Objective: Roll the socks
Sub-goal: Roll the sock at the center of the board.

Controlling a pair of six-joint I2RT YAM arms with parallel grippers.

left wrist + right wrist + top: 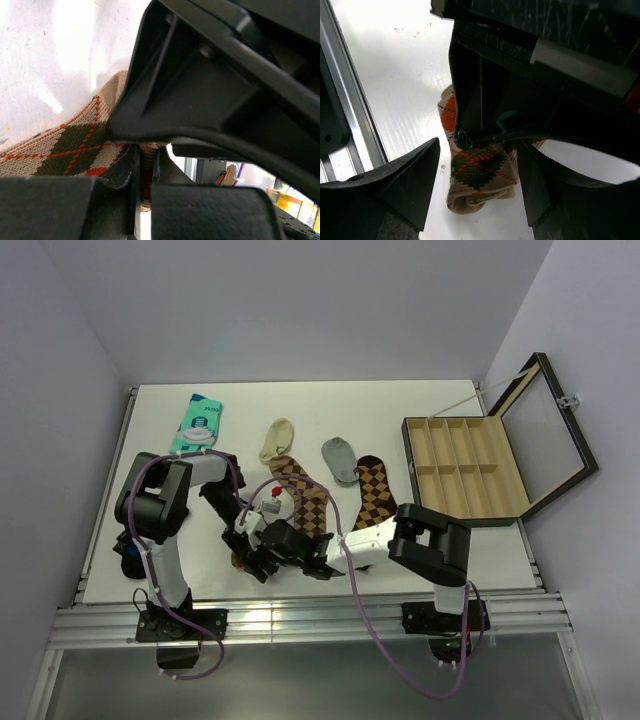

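Observation:
The red-orange diamond argyle sock lies at the near middle of the table, mostly hidden under both grippers in the top view. My left gripper is shut on a fold of it. My right gripper is open, its jaws on either side of the sock's folded end, close against the left gripper. Two more brown argyle socks lie flat behind, one with darker diamonds and one brown and tan.
A cream short sock and a grey one lie at the far ends of the argyle socks. A teal packet sits far left. An open compartment box stands at the right. A metal rail runs along the near edge.

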